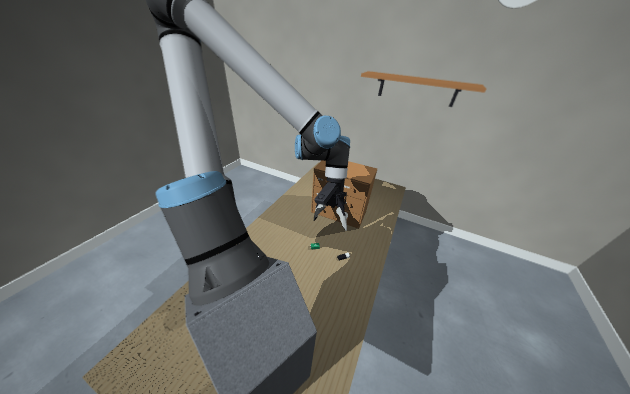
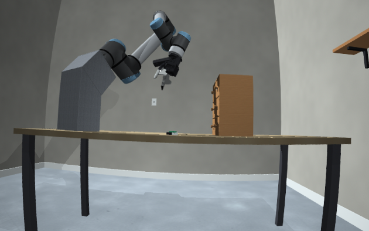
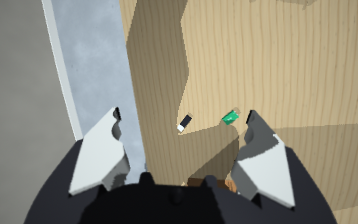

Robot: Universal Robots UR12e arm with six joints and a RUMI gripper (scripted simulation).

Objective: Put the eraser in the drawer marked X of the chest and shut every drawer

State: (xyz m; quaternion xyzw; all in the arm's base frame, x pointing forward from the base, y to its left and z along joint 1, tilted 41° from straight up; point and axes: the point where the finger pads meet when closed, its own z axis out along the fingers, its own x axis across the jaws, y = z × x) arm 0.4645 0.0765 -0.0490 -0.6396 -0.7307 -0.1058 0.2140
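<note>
The eraser, a small block with a dark sleeve and a white end [image 1: 343, 256] [image 2: 169, 133] [image 3: 185, 121], lies on the table [image 1: 345, 300] [image 2: 184, 141] [image 3: 290, 75]. The wooden chest [image 1: 363, 171] [image 2: 236, 105] stands upright beyond it, its drawers seemingly shut. The arm covers part of the chest's front in the top view, and the X mark cannot be made out. My gripper [image 1: 330, 224] [image 2: 159, 83] [image 3: 182, 109] is open and empty, high above the table on the robot's side of the chest. The eraser shows between the fingertips in the wrist view, far below them.
A small green object with a tan end [image 1: 315, 246] [image 2: 173, 132] [image 3: 230, 117] lies close beside the eraser. The grey robot pedestal [image 1: 255, 325] [image 2: 76, 97] stands at the other end of the table. A wall shelf [image 1: 422, 81] [image 2: 366, 36] hangs beyond the chest.
</note>
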